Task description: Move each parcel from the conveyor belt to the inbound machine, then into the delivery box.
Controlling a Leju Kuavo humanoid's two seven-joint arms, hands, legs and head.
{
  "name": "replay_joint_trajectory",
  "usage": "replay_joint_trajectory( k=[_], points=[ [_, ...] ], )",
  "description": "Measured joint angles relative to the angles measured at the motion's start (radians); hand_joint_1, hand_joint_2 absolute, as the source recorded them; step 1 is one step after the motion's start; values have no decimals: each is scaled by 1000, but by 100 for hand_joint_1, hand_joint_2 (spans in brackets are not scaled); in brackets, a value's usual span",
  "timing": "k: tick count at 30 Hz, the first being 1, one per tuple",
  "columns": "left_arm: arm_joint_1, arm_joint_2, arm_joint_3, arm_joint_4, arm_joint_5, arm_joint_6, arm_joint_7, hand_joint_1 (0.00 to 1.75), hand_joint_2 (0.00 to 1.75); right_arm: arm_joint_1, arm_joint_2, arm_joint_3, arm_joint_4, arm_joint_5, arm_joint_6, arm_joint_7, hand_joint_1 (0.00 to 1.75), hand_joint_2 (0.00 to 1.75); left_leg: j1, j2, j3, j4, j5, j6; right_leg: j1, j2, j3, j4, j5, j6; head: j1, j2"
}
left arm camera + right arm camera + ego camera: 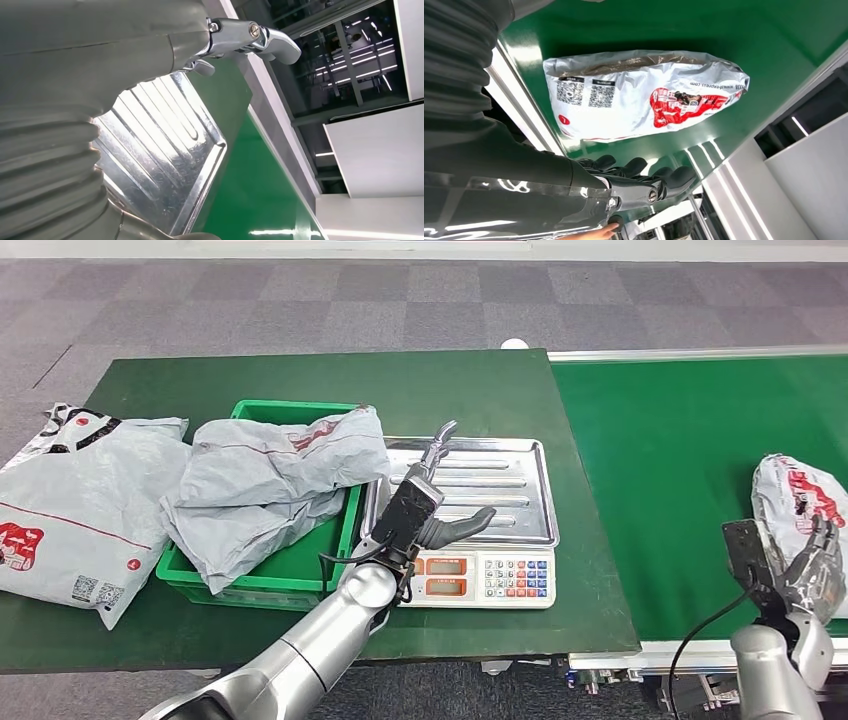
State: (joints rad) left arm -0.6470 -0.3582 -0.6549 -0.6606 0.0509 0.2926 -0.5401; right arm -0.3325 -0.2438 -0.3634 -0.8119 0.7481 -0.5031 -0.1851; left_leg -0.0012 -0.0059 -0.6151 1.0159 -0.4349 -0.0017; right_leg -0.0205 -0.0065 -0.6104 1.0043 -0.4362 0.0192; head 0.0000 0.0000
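A grey parcel with red print [795, 498] [644, 95] lies on the green conveyor belt [680, 470] at the right. My right hand [812, 570] [639, 182] hovers beside its near end with fingers spread, holding nothing. My left hand [435, 502] is open over the steel tray [500, 490] [165, 150] of the scale, which is the inbound machine; nothing is in its fingers. A crumpled grey parcel [270, 480] lies across the green delivery box [290, 575]. Another grey parcel [80, 500] rests on the table to the left of the box.
The scale's keypad and displays [485, 575] face the near table edge. The green table [470, 390] meets the conveyor. Grey carpet floor [300, 300] lies beyond.
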Motion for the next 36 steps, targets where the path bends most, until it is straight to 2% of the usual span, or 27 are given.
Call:
replay_joint_trajectory(
  k=[10, 16, 21, 27, 36],
  points=[
    [-1, 9, 19, -4, 21, -37, -21, 0, 175, -48, -1, 39, 94, -9, -46, -1, 0, 175, 0, 0, 0, 0, 0, 0, 0, -1, 0, 0, 0, 0, 0, 0],
    [10, 24, 43, -28, 25, -22, -23, 0, 175, -135, -14, 64, 189, 15, -39, 20, 0, 175, 0, 0, 0, 0, 1, 0, 0, -1, 0, 0, 1, 1, 0, 0],
    [32, 40, 58, -63, 20, -20, -18, 0, 175, -219, -17, 113, 263, 98, -40, 79, 0, 175, 0, -1, 0, 0, 1, 0, 0, -1, 0, 0, 1, 1, 0, 0],
    [47, 47, 78, -71, 26, -68, 0, 0, 175, -290, -16, 182, 330, 202, -42, 181, 0, 175, 0, -3, 0, 0, 2, 0, 0, -3, 0, 0, 1, 1, 0, 0],
    [58, 58, 94, -74, -7, -46, -1, 0, 175, -309, -26, 201, 372, 193, -13, 165, 0, 175, 0, -2, -1, 0, 2, 0, 0, -2, 0, 0, 1, 1, 0, 0]
  ],
)
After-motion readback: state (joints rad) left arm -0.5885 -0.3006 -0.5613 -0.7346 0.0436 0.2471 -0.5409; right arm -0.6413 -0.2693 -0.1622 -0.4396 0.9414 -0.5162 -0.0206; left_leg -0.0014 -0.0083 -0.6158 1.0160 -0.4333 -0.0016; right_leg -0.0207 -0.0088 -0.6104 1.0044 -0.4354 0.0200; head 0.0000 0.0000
